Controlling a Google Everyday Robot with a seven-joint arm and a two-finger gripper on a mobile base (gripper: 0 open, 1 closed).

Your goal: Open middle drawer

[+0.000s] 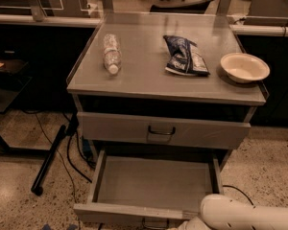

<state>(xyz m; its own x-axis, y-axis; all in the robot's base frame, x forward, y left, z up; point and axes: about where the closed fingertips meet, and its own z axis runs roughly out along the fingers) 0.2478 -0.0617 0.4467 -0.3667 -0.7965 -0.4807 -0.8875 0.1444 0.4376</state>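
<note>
End effector (181, 226) at middle drawer (152, 183) front

White arm (249, 215) reached leftward along bottom-right edge; gripper (185, 226) sat at bottom edge, mostly out of view.

I see the middle drawer (153, 183) pulled well out toward 6 o'clock: a wide, shallow grey metal tray, level, with a small dark loop handle (156, 223) centred on its front. The gripper (182, 225) sits at that front, at 3 o'clock of the handle.

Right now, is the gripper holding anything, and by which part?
Cannot tell: the gripper sits at the bottom edge, by the handle of the middle drawer.
</note>
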